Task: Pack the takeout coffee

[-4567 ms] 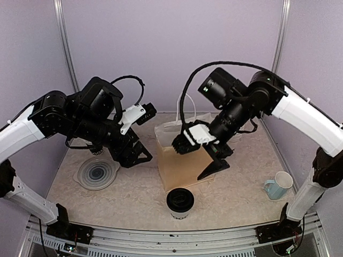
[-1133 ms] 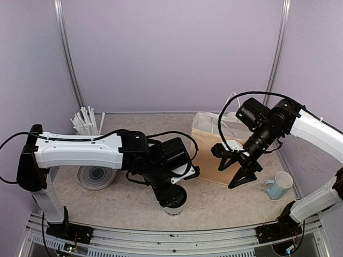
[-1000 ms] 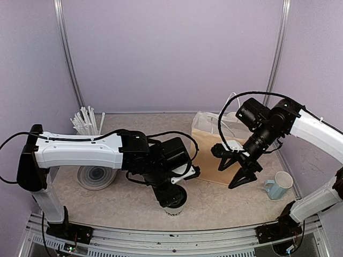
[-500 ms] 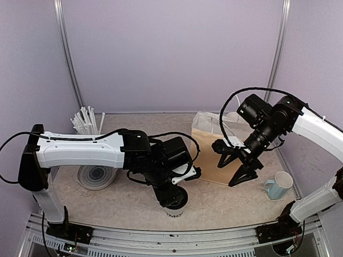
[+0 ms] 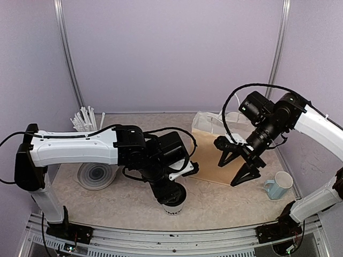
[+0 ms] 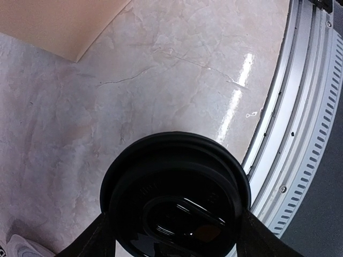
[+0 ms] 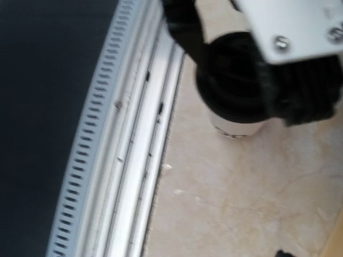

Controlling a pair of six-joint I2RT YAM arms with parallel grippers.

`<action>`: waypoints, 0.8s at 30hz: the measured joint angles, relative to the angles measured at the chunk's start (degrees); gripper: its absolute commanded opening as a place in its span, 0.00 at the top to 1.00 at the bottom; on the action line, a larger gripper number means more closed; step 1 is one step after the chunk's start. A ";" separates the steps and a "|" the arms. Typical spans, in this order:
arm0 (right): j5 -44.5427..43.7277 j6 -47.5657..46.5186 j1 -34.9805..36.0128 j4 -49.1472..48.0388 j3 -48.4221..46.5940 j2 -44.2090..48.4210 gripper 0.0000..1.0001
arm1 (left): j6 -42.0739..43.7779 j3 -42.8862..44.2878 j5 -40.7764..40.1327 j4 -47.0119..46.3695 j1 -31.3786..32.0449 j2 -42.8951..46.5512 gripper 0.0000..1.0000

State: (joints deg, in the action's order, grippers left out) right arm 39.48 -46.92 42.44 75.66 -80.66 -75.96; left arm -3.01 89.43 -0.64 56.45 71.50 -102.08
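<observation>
At near edge, left hand [image 6: 174, 239] clasps coffee cup [image 6: 176, 182]

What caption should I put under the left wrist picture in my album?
A coffee cup with a black lid stands on the table between the left jaws, near a paper bag.

Bright; table [image 6: 161, 69] glare; right-wrist blur

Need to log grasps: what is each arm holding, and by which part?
Right fingers hold nothing. Left fingers flank the coffee cup's black lid; grip cannot be told.
</observation>
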 measured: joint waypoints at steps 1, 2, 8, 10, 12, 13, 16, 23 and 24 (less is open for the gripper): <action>0.81 0.04 0.00 0.66 -0.68 0.02 0.15 | -0.20 -0.20 -0.15 0.15 -0.22 0.42 0.37; 1.68 0.07 0.00 1.25 -1.68 0.07 0.15 | -0.46 -0.35 -0.28 0.31 -0.55 0.83 0.37; 6.95 0.09 -0.26 2.36 -14.27 0.98 0.16 | -2.14 -0.39 -1.31 1.66 -2.89 3.34 0.37; 8.39 0.07 -0.59 2.34 -19.15 0.98 0.18 | -2.60 -0.35 -1.66 2.23 -3.65 4.24 0.37; 9.64 0.15 -1.73 2.19 -23.89 0.85 0.19 | -2.95 -0.22 -2.21 2.64 -4.15 4.87 0.37; 9.88 0.50 -2.43 1.92 -25.62 0.74 0.19 | -3.06 -0.09 -2.58 2.86 -4.39 5.18 0.37; 9.09 3.45 -5.40 -0.50 -28.57 -0.11 0.20 | -3.21 0.35 -3.58 3.28 -5.01 6.21 0.37; 0.04 11.98 -17.49 -8.98 -28.30 -6.03 0.23 | -3.17 4.63 -6.23 3.98 -6.38 9.86 0.37; -1.53 12.87 -19.04 -9.97 -27.80 -6.75 0.23 | -3.13 5.31 -6.78 4.09 -6.69 10.45 0.37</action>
State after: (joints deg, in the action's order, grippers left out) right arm 37.95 -34.04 23.40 65.69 -108.47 -82.72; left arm -6.13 94.74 -7.42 60.53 64.82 -91.64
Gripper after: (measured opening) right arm 0.780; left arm 0.700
